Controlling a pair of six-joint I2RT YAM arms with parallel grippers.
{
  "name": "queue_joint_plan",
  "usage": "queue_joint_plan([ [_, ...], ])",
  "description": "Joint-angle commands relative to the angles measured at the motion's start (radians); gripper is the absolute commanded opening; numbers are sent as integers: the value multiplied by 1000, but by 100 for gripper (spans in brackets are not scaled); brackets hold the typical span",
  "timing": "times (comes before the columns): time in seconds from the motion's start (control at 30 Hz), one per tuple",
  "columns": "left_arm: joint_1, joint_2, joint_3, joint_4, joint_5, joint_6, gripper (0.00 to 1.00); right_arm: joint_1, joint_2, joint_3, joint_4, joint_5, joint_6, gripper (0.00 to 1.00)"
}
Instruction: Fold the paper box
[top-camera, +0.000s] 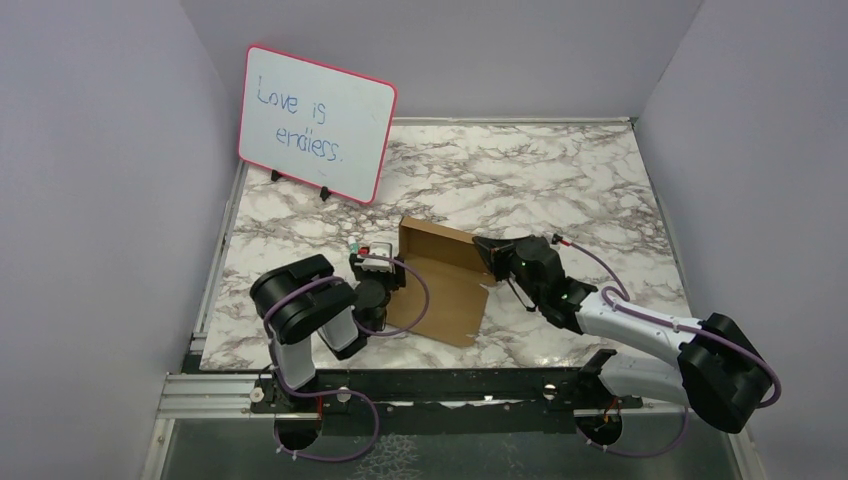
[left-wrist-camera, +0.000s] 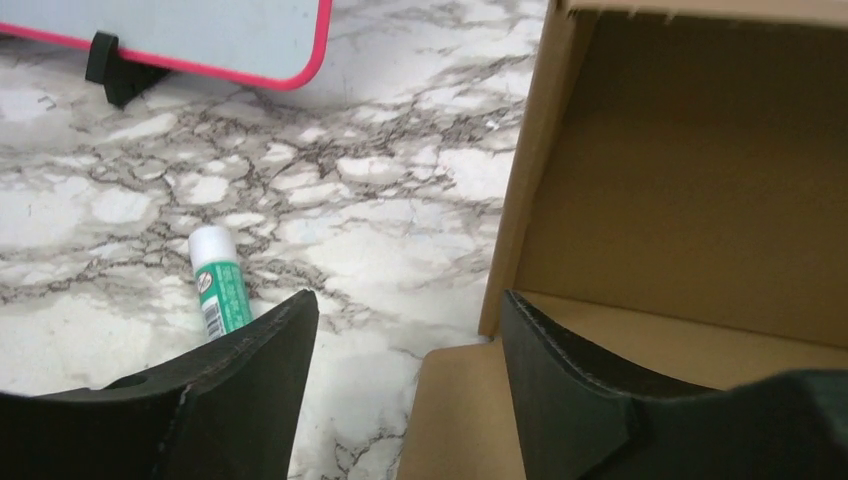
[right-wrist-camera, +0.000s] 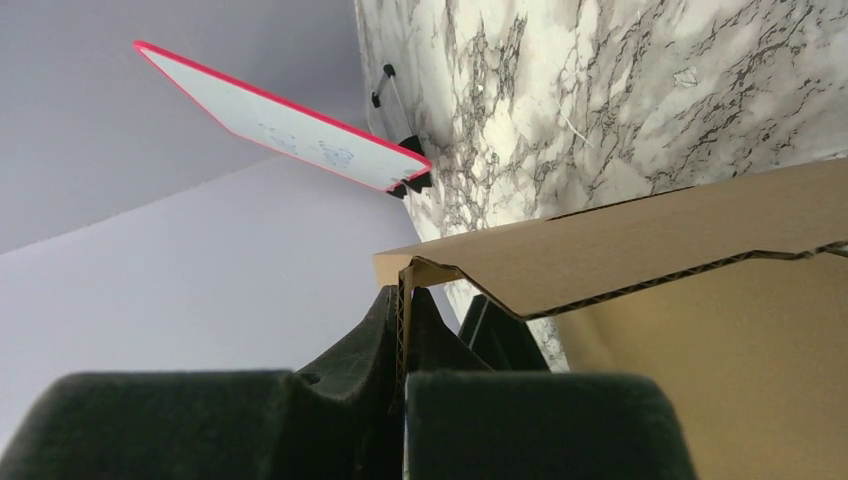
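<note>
the paper box (top-camera: 440, 285) sits near the middle of the marble table (top-camera: 560, 170), between the two arms, half formed: the far wall and the left wall stand up, the floor panel lies flat, and the near end looks unfolded; the step in hand appears to be raising and holding the side walls; the right gripper (right-wrist-camera: 405, 300) is clamped tight on the top edge of a cardboard wall, the corrugated rim squeezed between its fingers; the left gripper (left-wrist-camera: 405, 340) stands with its jaws wide apart and nothing held, low at the box's left corner, one finger over bare marble and the other over the box floor; the next move probably calls for the left gripper to take or press a remaining flap while the right keeps its wall upright, without dragging the light box across the table; counted: one paper box, one pink-framed whiteboard (top-camera: 318, 122) at the back left, one green and white glue stick (left-wrist-camera: 220, 285) lying on the marble beside the left gripper, two grippers
</note>
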Motion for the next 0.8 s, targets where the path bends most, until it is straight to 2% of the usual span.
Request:
queue_joint_plan([
  [0.0,19,-95,0,200,100,16,72,-2,-11,6,-72,69,-46,2],
  [0.17,80,-162,32,69,254,-21,74,-2,-15,6,-69,67,-51,2],
  [0.53,140,-185,77,-29,407,-28,72,0,-16,7,-64,59,-58,2],
  [0.63,139,-175,88,-55,406,-29,67,-1,-19,11,-64,59,-66,2],
  [0.77,140,-156,96,-62,365,-24,55,-1,-19,14,-65,56,-68,2],
])
